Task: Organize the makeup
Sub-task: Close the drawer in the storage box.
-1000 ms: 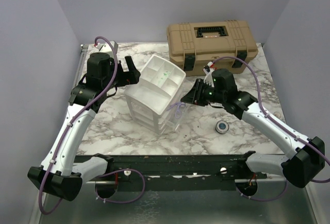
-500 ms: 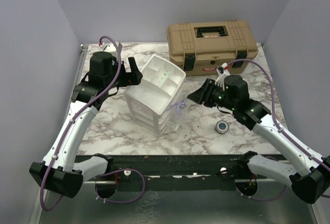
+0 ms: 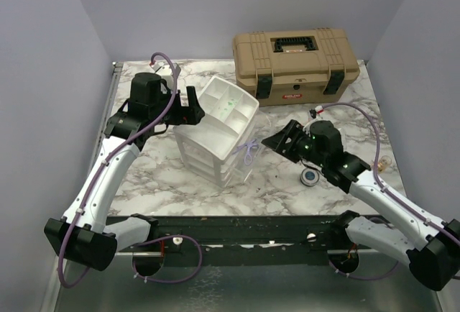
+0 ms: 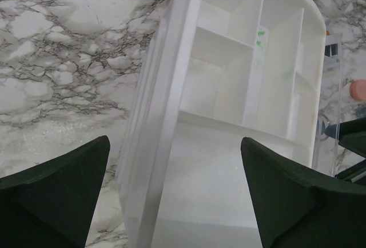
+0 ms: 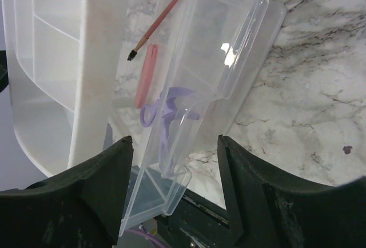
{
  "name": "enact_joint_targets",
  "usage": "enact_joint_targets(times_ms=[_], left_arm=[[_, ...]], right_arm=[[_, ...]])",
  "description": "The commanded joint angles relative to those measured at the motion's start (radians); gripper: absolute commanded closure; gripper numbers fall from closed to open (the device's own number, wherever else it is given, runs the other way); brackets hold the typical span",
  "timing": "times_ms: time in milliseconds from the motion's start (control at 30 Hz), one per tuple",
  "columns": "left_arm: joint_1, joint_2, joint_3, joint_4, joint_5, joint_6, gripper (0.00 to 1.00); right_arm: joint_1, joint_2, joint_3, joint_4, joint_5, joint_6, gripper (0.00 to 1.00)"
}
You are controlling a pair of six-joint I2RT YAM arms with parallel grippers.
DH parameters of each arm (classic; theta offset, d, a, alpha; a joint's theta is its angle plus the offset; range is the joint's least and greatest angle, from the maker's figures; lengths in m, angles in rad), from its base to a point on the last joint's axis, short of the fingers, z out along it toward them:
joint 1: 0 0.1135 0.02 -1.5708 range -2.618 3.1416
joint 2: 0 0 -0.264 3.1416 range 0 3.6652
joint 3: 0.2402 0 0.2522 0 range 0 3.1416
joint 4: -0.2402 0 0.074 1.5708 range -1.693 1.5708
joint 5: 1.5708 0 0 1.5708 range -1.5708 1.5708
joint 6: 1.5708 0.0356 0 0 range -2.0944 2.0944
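At the centre of the marble worktop [image 3: 158, 175], the white plastic drawer unit [image 3: 215, 136] stands with a clear drawer [image 5: 217, 48] jutting out on the side facing the right edge. Inside that drawer lie a thin reddish brush [image 5: 155, 25], a pink tube [image 5: 146, 75] just beside it, and a lilac tool with looped handles [image 5: 166, 116]. My right gripper [image 3: 272, 140] hangs just off the drawer's front, its fingers [image 5: 86, 196] well apart and clamped on nothing. My left gripper [image 3: 194, 107] hovers at the unit's opposite side, spread as wide as it goes, likewise holding nothing. A round blue-centred compact [image 3: 309, 176] sits on the marble toward the near edge, beside my right arm. A pinkish disc [image 3: 387, 162] lies close to the right edge. The tan toolbox [image 3: 295, 64] sits shut at the far edge; the small label [image 3: 291, 96] on its front is too small for me to read. Green smudges [image 4: 260, 36] on the unit's top dividers spell nothing legible.
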Motion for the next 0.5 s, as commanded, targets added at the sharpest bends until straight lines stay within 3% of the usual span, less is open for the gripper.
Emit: enact_joint_targets(times_ms=[0, 200, 467], left_arm=[[-0.002, -0.002, -0.010, -0.015, 0.066, 0.021, 0.02], [-0.002, -0.001, -0.015, -0.016, 0.084, 0.017, 0.02], [-0.002, -0.002, -0.013, -0.016, 0.095, 0.017, 0.02]], right_arm=[[0.005, 0.046, -0.045, 0.157, -0.098, 0.114, 0.35], [0.005, 0.080, -0.060, 0.204, -0.141, 0.153, 0.36], [0.005, 0.017, -0.207, 0.498, -0.175, 0.236, 0.36]])
